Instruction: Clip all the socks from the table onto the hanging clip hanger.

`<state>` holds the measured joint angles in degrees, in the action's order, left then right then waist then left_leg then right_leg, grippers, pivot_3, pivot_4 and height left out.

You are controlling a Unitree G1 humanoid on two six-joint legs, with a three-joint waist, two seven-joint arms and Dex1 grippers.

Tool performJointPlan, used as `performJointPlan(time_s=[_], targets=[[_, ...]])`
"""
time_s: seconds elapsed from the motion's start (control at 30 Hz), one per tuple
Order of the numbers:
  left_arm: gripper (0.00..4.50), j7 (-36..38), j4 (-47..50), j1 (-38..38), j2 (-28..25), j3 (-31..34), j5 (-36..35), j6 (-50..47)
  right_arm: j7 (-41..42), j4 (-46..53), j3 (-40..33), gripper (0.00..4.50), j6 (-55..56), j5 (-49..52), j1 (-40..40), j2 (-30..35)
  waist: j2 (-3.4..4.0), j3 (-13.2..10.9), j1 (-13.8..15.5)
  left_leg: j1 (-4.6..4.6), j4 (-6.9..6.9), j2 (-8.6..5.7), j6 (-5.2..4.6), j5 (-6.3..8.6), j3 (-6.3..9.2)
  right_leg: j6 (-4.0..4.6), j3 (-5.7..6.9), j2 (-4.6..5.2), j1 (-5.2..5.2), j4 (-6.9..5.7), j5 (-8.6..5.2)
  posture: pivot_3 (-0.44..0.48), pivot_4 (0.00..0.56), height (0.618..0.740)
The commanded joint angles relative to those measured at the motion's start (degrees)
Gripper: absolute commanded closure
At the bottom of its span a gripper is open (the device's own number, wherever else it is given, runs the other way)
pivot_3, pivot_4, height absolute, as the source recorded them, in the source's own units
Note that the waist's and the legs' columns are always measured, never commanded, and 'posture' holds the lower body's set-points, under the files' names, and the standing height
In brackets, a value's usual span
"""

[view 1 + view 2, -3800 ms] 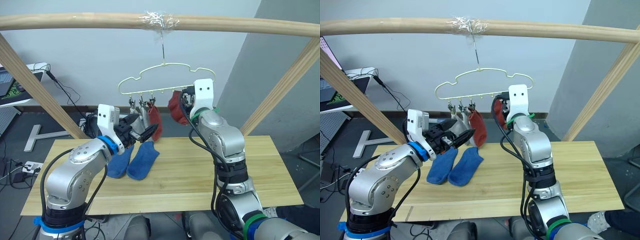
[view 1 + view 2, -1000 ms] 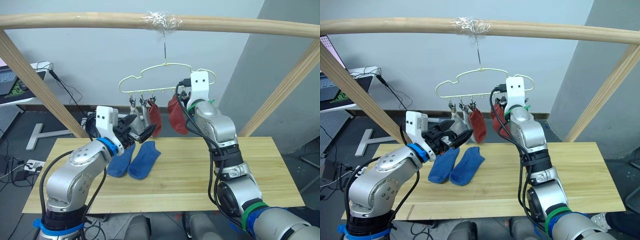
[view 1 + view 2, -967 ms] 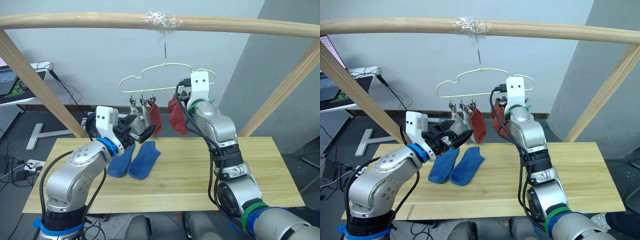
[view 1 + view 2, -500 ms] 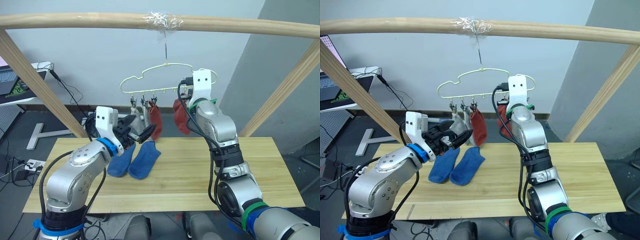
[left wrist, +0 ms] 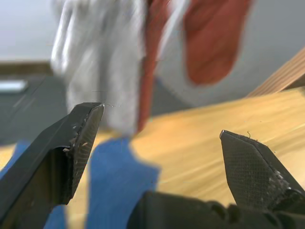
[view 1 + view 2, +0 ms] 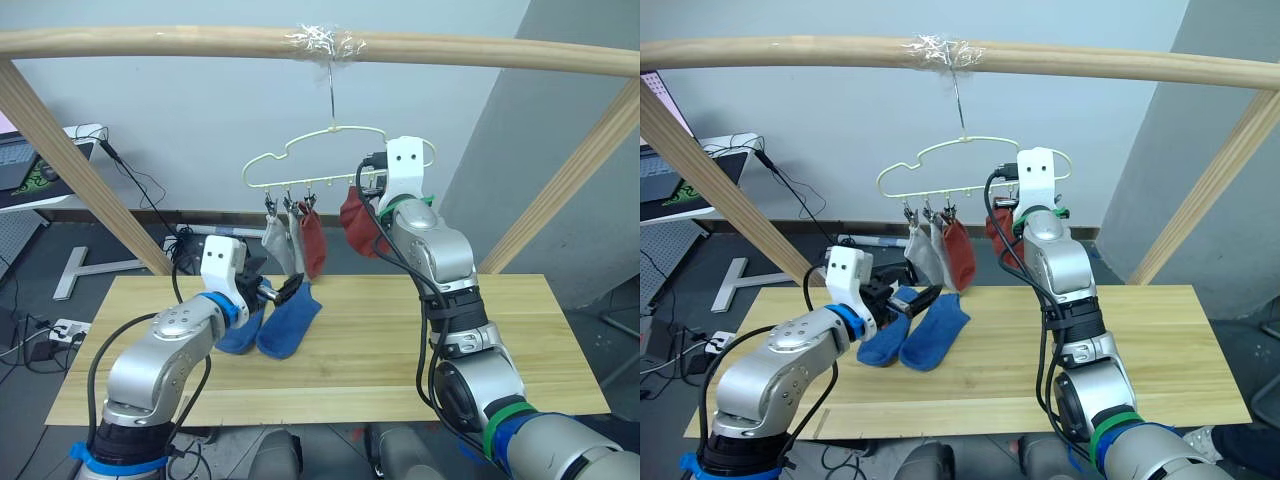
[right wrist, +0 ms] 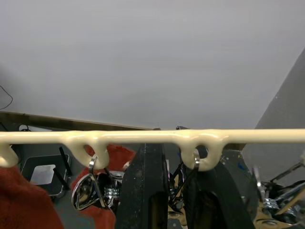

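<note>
The cloud-shaped clip hanger (image 6: 335, 160) hangs from the wooden pole (image 6: 150, 42); two grey socks (image 6: 278, 240) and a rust-red sock (image 6: 313, 240) dangle from its clips. The right gripper (image 6: 366, 205) is raised to the hanger's 4 o'clock, pinching an empty clip beside another rust-red sock (image 6: 352, 222). Two blue socks (image 6: 290, 322) lie on the table (image 6: 400, 350) at the hanger's 6 o'clock, under the left gripper (image 6: 275, 290), fingers apart and empty.

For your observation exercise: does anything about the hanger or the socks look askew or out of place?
The clip hanger tilts, its left end lower, with three socks bunched on the left clips. A rust-red sock hangs from a clip beside the right gripper. Two blue socks lie on the table.
</note>
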<state>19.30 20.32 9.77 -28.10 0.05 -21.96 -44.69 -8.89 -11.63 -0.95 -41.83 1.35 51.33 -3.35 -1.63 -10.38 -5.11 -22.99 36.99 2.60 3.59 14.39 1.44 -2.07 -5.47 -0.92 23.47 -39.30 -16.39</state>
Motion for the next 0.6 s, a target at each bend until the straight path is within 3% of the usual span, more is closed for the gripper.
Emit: performJointPlan(time_s=[0.03, 0.3, 0.6], targets=[[0.00, 0.5, -3.8, -0.7, 0.6, -2.0, 3.7, 5.0, -0.1, 1.4, -0.3, 4.45, 0.7, -0.2, 1.7, -0.1, 0.00, 0.0, 0.0, 0.00, 0.00, 0.00, 0.00, 0.00, 0.00, 0.00, -0.01, 0.00, 0.01, -0.01, 0.00, -0.029, 0.122, 0.740], [0.00, 0.7, -19.2, 3.1, 6.0, -4.7, 9.1, 13.2, 0.2, 2.1, -0.1, 4.45, 0.3, -0.2, 1.6, -0.2, -0.03, 0.0, 0.1, 0.01, 0.02, -0.01, 0.00, 0.00, -0.03, 0.00, -0.02, 0.01, 0.06, -0.18, 0.00, -0.030, 0.122, 0.740], [0.00, -0.6, -33.2, 8.8, 9.9, -4.6, 13.4, 16.1, 0.0, 3.4, 0.0, 4.45, -0.6, -0.3, 1.0, -0.2, -0.06, 0.1, 0.0, 0.03, 0.04, 0.00, 0.00, 0.00, -0.03, 0.00, -0.01, 0.00, 0.08, -0.28, 0.00, -0.050, 0.128, 0.740]])
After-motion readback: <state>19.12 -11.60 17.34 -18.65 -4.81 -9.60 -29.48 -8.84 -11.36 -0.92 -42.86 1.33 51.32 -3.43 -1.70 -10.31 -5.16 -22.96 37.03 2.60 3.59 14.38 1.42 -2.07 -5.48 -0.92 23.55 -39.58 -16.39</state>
